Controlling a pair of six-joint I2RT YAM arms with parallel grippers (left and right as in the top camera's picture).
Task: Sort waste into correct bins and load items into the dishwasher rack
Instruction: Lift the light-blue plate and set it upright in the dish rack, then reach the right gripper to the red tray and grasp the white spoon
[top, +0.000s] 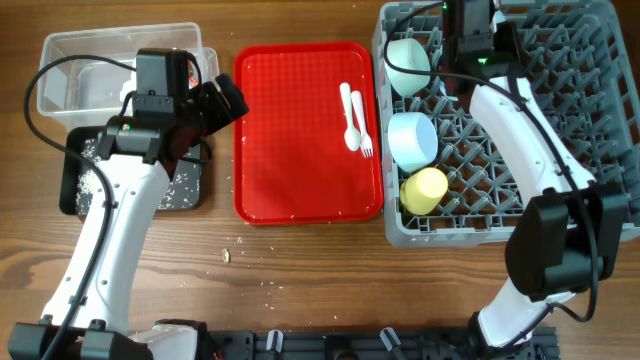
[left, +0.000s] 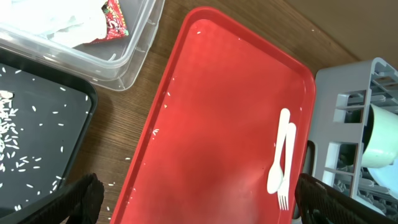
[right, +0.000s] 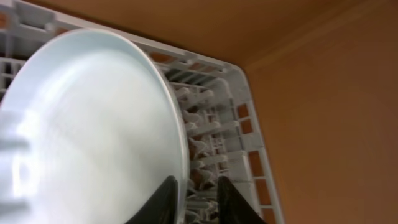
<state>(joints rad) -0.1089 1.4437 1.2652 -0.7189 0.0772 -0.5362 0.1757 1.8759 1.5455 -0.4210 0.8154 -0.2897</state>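
The grey dishwasher rack (top: 585, 95) holds two pale blue bowls (top: 408, 63) (top: 412, 140) and the yellow cup (top: 424, 190). My right gripper (right: 198, 198) is open over the rack's far side. Its fingers straddle the rim of the pale blue plate (right: 93, 124), which stands on edge in the rack (right: 230, 124); the arm hides the plate in the overhead view. The white spoon (top: 351, 130) and fork (top: 364, 140) lie on the red tray (top: 300, 130). My left gripper (left: 199, 205) is open and empty above the tray's left part (left: 211, 124).
The clear box (top: 60, 95) holds the napkin (left: 74, 28) and the red wrapper (left: 115, 18). The black tray (top: 68, 190) in front of it holds crumbs (left: 12, 124). A few crumbs lie on the wood (top: 226, 255) in front of the red tray.
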